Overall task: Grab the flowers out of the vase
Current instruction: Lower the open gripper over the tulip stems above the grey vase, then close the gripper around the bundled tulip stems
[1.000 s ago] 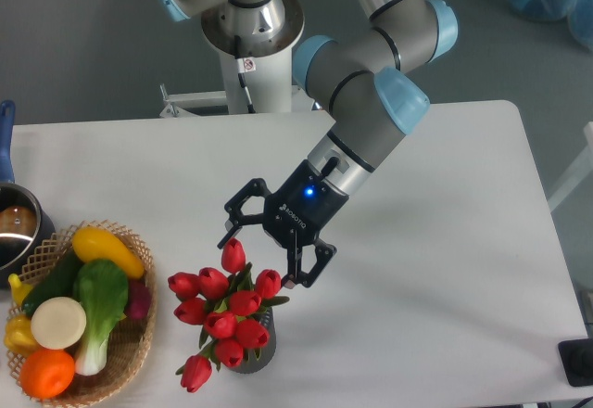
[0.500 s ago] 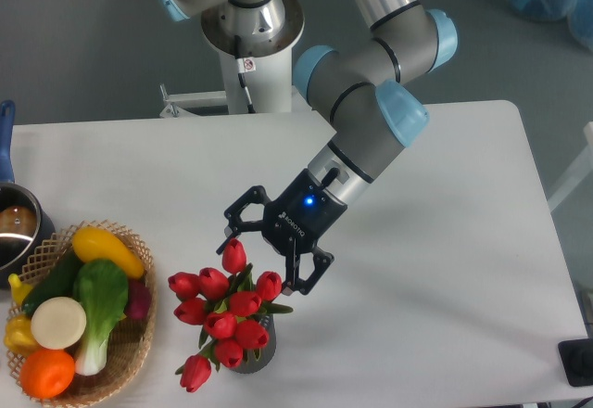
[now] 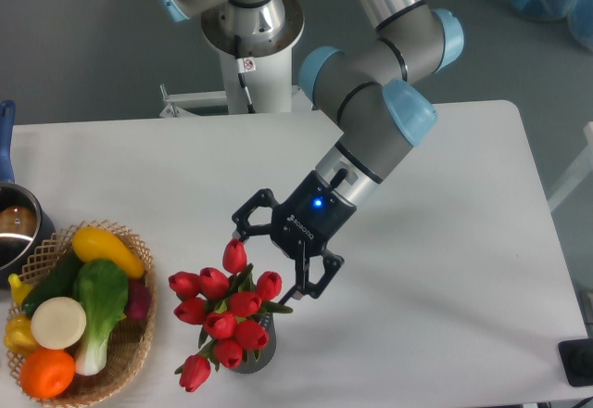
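One black two-finger gripper [image 3: 275,261] hangs over the white table [image 3: 445,241] with its jaws spread wide, holding nothing; one fingertip sits just beside the topmost red bud, the other just to the right of the bunch. White lettering runs along the gripper's black body beside a small lit blue light, and it reads "ROBOTIQ". The flowers [image 3: 225,308], a bunch of red tulip buds with green leaves, stand in the vase [image 3: 257,352] near the front edge of the table, below and slightly left of the gripper. The bunch spreads wider than the vase, and one bud droops low to the left of it. Only the dark grey lower right side of the vase shows under the blooms. The grey arm with pale blue joint caps [image 3: 375,102] reaches down from the upper middle, and on the white base column [image 3: 252,60] behind it is a small label with a red mark, unreadable from here. At the left front a wicker basket [image 3: 130,352] holds toy vegetables, among them a yellow squash [image 3: 107,248], a green leafy one [image 3: 99,299] and an orange one [image 3: 46,373]. A dark pot [image 3: 13,234] with a blue handle sits at the left edge.
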Controlling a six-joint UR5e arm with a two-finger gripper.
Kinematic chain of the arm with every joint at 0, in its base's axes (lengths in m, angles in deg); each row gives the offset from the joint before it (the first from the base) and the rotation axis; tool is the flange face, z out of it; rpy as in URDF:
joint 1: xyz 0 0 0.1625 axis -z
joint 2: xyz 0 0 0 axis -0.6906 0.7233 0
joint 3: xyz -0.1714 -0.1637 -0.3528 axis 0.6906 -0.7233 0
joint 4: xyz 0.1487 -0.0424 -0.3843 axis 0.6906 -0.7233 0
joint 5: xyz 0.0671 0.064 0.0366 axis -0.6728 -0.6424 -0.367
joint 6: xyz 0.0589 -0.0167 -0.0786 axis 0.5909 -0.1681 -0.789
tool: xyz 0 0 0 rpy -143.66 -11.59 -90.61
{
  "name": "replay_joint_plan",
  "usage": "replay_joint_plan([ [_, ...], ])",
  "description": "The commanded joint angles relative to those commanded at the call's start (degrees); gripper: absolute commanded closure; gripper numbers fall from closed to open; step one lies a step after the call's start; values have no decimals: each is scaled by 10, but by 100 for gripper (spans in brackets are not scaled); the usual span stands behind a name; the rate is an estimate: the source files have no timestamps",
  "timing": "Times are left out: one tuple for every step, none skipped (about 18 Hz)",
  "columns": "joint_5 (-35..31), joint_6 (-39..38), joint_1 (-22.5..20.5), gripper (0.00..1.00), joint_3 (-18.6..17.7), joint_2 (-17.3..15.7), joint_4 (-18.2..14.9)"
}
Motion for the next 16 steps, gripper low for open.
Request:
replay_joint_plan([
  [0,0,0,0,0,2,0],
  [1,0,2,0,0,2,0],
  [3,0,4,0,-1,3,0],
  [3,0,8,5,-2,4,0],
  [3,1,8,16,-3,4,0],
  [2,1,10,30,-3,5,0],
  [1,1,11,48,-3,5,0],
  [-5,1,11,71,-3,4,0],
  [-6,1,11,86,-3,3,0],
  [-7,1,11,95,-1,1,0],
  [-7,1,11,100,1,0,1],
  [-7,1,11,100,6,0,1],
  [-7,2,10,100,11,1,1],
  [-7,2,10,100,17,1,1],
  [-7,1,10,100,22,1,1],
  [-7,1,8,100,25,1,1],
])
